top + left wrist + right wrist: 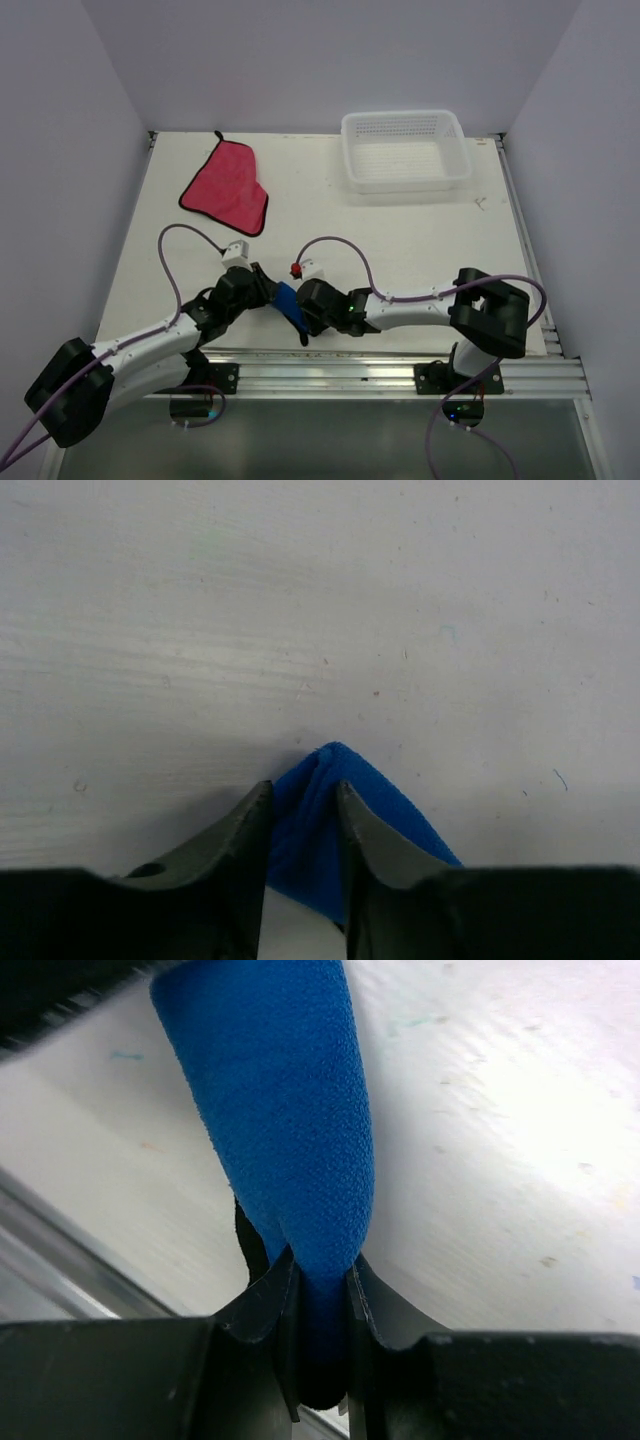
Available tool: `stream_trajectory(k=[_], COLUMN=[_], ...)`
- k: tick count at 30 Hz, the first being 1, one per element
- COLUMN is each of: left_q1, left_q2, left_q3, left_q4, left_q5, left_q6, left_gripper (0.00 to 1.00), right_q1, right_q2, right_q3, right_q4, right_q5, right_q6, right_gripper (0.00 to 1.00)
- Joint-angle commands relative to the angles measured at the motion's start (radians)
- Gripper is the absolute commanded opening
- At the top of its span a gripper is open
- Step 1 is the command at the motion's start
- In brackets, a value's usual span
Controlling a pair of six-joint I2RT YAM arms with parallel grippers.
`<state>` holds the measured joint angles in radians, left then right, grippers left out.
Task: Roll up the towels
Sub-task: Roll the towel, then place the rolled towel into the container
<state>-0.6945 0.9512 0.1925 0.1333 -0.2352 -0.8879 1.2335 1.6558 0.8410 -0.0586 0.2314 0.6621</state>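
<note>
The right arm grips the blue towel, bunched into a strip well nearer than the basket. The left fingers are opening at one end and the right fingers are closed on the other. Light and limp, it looks best held by its corners. The pink towel lies flat left of the basket on the pale, scuffed table, between plain walls.
</note>
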Motion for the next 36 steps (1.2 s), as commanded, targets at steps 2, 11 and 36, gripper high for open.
stream_trajectory(k=[2,11,36], left_q1=[0.019,0.075,0.173], left_q2=[-0.014,0.031,0.182], left_q3=[0.186,0.501,0.578], left_q4=[-0.214,-0.391,-0.333], left_q5=[-0.131,-0.263,-0.271], left_q6=[0.064,0.217,0.377], left_gripper=[0.44,0.56,0.64], right_q1=[0.000,-0.043,-0.753], right_q2=[-0.034,-0.059,0.407], right_q3=[0.043,0.185,1.196], right_q4=[-0.230,-0.307,-0.455], right_q5=[0.209,0.339,0.115], right_q6=[-0.081,-0.257,-0.487], right_gripper=[0.00,0.00,0.00])
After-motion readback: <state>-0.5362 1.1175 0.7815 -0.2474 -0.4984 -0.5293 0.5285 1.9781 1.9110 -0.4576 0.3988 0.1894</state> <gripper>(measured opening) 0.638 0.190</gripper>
